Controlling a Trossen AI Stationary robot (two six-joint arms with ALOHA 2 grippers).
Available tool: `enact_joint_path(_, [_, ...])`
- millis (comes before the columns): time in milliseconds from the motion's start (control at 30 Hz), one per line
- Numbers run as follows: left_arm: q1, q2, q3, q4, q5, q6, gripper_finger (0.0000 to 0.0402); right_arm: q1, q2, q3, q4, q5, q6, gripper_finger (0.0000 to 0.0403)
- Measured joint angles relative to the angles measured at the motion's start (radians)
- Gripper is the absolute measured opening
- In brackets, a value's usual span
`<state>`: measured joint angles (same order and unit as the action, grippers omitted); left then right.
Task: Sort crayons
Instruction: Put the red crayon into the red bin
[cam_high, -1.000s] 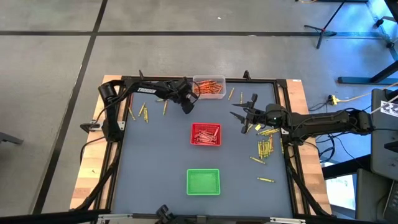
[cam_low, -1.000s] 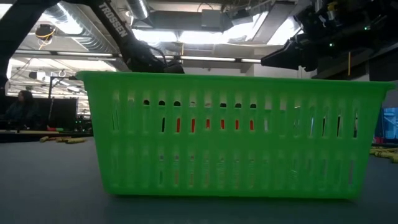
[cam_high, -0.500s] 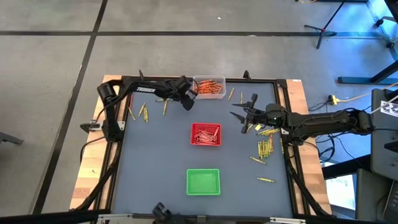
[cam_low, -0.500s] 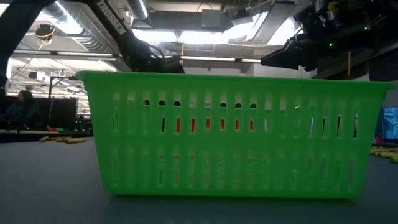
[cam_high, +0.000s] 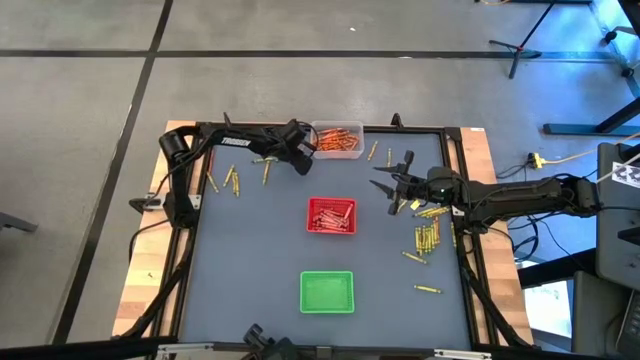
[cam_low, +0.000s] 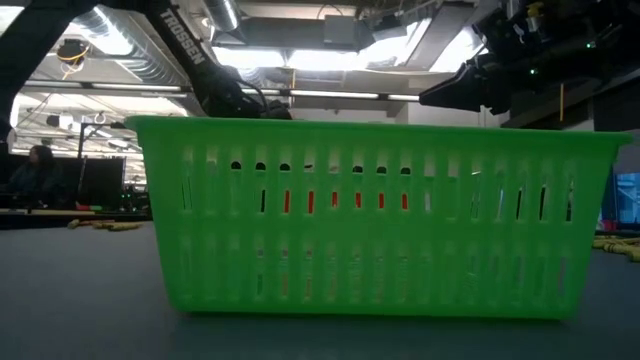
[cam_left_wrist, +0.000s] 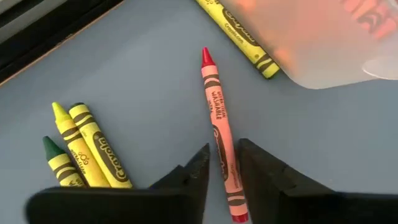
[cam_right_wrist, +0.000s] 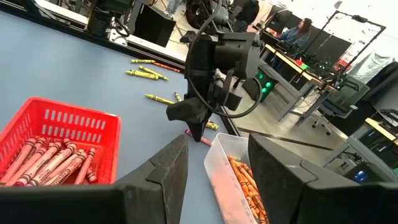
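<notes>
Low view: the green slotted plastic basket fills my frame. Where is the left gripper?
Observer: The left gripper is on the side of the table far from your camera, beside the clear plastic tray of orange crayons.
Operator: On anything?
Observer: Its wrist view shows it down over one red wax crayon lying on the blue-grey table.
Operator: Right arm?
Observer: The right gripper hangs open with nothing in it, right of the red slotted tray. Loose yellow crayons lie under that arm.
</notes>
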<state>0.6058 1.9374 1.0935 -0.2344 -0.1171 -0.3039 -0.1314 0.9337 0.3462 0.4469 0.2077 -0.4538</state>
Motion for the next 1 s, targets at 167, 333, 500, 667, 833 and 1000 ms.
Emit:
enact_joint_path(167, [-0.011, -0.005, 0.0, -0.006, -0.004, 0.025, 0.0021, 0.0, 0.0, 0.0, 0.0, 0.0, 0.0, 0.0166])
enact_joint_path(333, [-0.044, -0.052, -0.006, -0.052, -0.023, 0.051, 0.0004, 0.0, 0.0, 0.0, -0.001, 0.0, 0.0, 0.0166])
enact_joint_path(500, [-0.101, -0.155, -0.004, -0.132, -0.023, 0.048, 0.0016, 0.0, 0.0, 0.0, -0.001, 0.0, -0.001, 0.0166])
enact_joint_path(667, [-0.203, -0.256, -0.004, -0.18, -0.014, 0.08, 0.0021, 0.0, 0.0, 0.0, -0.002, 0.0, 0.0, 0.0166])
enact_joint_path(833, [-0.326, -0.316, -0.004, -0.139, 0.043, 0.178, 0.0022, 0.0, 0.0, 0.0, -0.003, 0.0, 0.0, 0.0166])
enact_joint_path(1000, [-0.435, -0.319, -0.003, -0.057, 0.09, 0.255, 0.0022, 0.0, 0.0, 0.0, -0.003, 0.0, 0.0, 0.0166])
